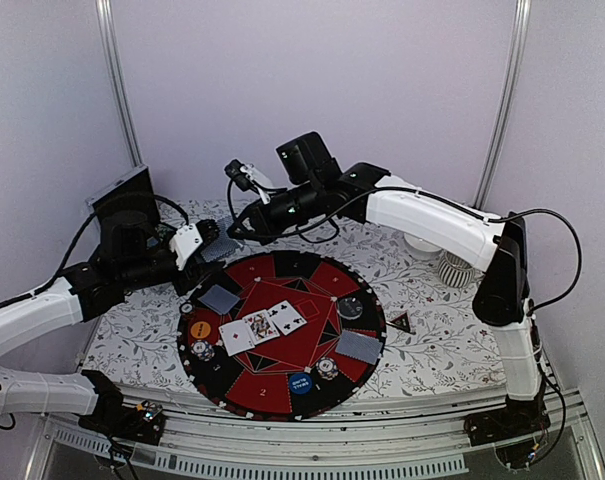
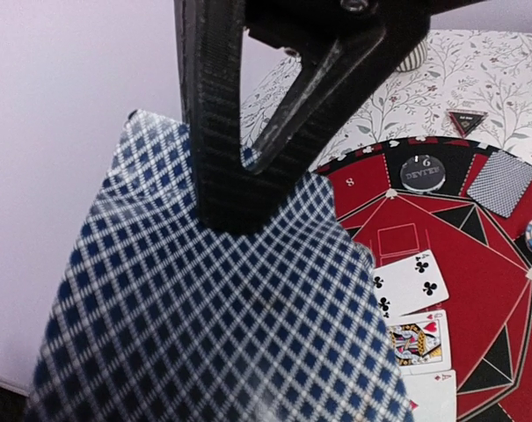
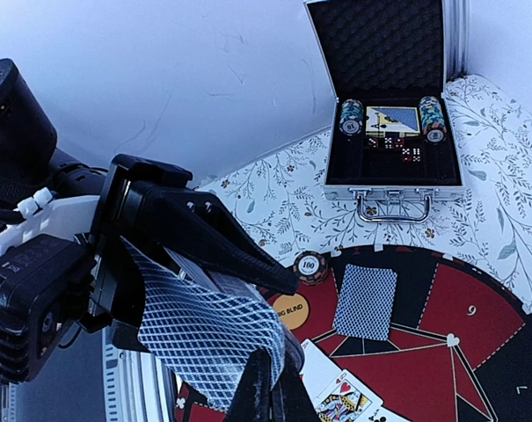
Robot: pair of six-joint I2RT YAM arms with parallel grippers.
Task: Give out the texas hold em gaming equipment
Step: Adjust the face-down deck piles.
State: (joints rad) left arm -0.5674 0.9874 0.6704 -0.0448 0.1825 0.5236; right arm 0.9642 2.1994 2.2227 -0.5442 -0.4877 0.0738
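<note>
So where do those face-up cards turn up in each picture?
Top external: face-up cards fanned at the centre of the round board.
Left wrist: face-up cards at lower right.
Right wrist: face-up cards at the bottom edge, partly cut off.
Shared landmark: the red-and-black round board.

Soft even light, faint shadows, near card [image 2: 222, 325] blurred at left wrist

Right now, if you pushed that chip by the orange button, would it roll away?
Probably not: the chip lies flat, so it should slide. It looks thick and stiff, likely hefty for its size. On edge, it could roll.
</note>
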